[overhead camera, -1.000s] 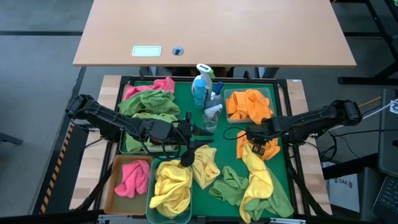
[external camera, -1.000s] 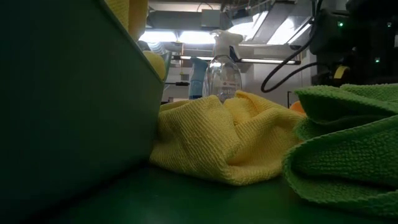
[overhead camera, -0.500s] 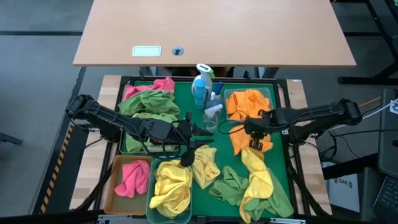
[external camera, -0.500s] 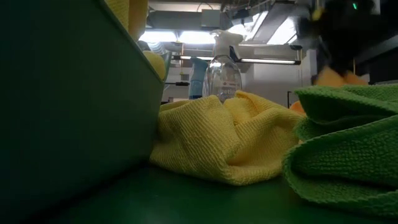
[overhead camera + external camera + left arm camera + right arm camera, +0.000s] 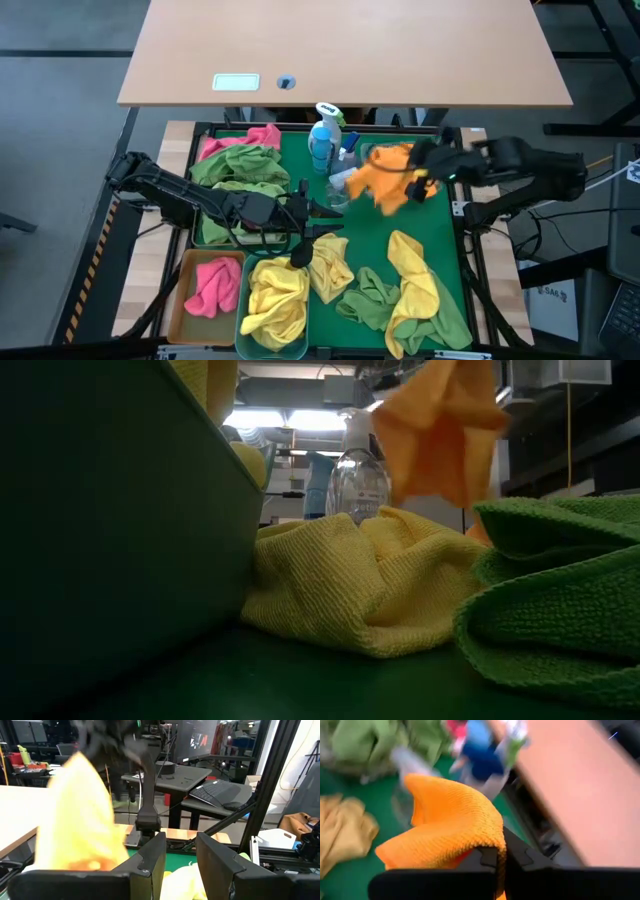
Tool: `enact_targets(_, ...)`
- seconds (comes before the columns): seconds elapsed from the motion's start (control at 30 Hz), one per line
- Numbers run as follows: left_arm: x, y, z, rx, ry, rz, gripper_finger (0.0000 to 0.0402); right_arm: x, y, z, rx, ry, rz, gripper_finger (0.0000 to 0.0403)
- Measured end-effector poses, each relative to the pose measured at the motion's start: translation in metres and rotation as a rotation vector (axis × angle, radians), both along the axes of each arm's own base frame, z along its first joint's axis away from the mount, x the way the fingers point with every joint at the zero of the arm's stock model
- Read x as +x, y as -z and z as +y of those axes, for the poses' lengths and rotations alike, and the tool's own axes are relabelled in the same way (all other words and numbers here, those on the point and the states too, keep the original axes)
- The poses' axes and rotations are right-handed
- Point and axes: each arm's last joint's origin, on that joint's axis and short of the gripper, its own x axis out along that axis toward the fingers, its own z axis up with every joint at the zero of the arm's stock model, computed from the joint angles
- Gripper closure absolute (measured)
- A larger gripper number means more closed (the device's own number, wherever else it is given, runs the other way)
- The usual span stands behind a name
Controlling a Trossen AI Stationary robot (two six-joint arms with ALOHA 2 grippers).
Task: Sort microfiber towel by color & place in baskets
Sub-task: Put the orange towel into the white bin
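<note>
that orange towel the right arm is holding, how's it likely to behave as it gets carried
Probably floppy: the orange towel hangs in loose folds from the right tool, which is shut on one edge. It likely swings and trails, so it may brush the spray bottles nearby. It seems light, since a small pinch carries it.

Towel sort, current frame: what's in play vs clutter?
In play:
- orange towel, held up in the right tool
- yellow towels and green towel loose on the tray
- amber basket with pink towel
- teal basket with yellow

Clutter:
- spray bottles
- wooden desk
- left tool, idle
</note>
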Motion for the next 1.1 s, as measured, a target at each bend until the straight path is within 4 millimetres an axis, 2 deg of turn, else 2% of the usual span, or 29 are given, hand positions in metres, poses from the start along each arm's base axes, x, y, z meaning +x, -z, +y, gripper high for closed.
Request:
enact_targets(0.13, 0.000, 0.000, 0.000, 0.000, 0.000, 0.000, 0.0299, -0.012, -0.032, -0.004, -0.093, 0.027, -0.094, 0.0400)
enact_targets(0.23, 0.000, 0.000, 0.000, 0.000, 0.000, 0.000, 0.0299, -0.020, -0.048, -0.006, -0.161, 0.058, -0.138, 0.0401)
enact_targets(0.33, 0.000, 0.000, 0.000, 0.000, 0.000, 0.000, 0.0299, -0.024, -0.055, -0.007, -0.207, 0.080, -0.149, 0.0401)
enact_targets(0.47, 0.000, 0.000, 0.000, 0.000, 0.000, 0.000, 0.0299, -0.026, -0.052, -0.011, -0.234, 0.092, -0.092, 0.0401)
enact_targets(0.6, 0.000, 0.000, 0.000, 0.000, 0.000, -0.001, 0.0299, -0.022, -0.037, -0.023, -0.233, 0.146, -0.002, 0.0401)
enact_targets(0.9, 0.000, 0.000, 0.000, 0.000, 0.000, -0.001, 0.0299, -0.005, 0.031, -0.070, -0.164, 0.283, 0.264, 0.0401)
enact_targets(1.1, 0.000, 0.000, 0.000, 0.000, 0.000, 0.000, 0.0299, -0.003, 0.060, -0.093, -0.041, 0.285, 0.293, 0.0401)
